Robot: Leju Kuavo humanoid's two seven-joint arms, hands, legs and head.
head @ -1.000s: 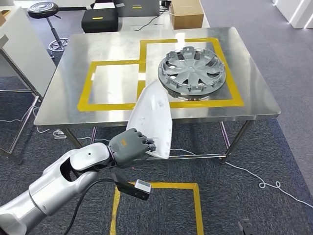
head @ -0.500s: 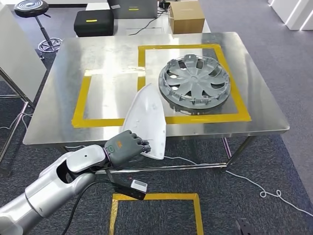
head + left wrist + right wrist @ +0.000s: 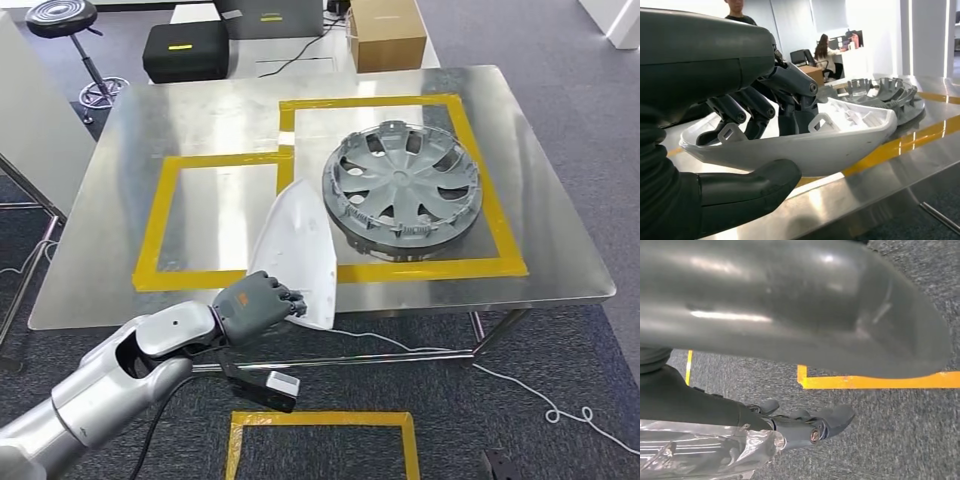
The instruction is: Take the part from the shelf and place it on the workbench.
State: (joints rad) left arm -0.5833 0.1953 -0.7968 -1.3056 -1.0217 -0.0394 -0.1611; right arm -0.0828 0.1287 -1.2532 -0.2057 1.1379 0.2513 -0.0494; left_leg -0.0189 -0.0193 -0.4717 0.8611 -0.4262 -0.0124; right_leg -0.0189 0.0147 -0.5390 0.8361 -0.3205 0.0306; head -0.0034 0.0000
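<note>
The part is a white curved plastic shell with clips on its inner side. My left hand grips its near end, thumb under and fingers inside the shell. Its pointed end reaches over the steel workbench, above the yellow tape between the two taped squares, and the held end hangs past the front edge. The shell sits slightly above the bench top in the left wrist view. A grey hubcap lies in the right square. My right hand hangs over the carpet with its fingers stretched out and nothing in them.
Behind the bench stand a black stool, a black case and a cardboard box. A white panel on a frame is at the left. Yellow floor tape and a white cable lie near my feet. People are far behind the bench.
The whole view has shifted as the bench came closer. My left hand has carried the shell forward, so its tip now lies further over the bench top.
</note>
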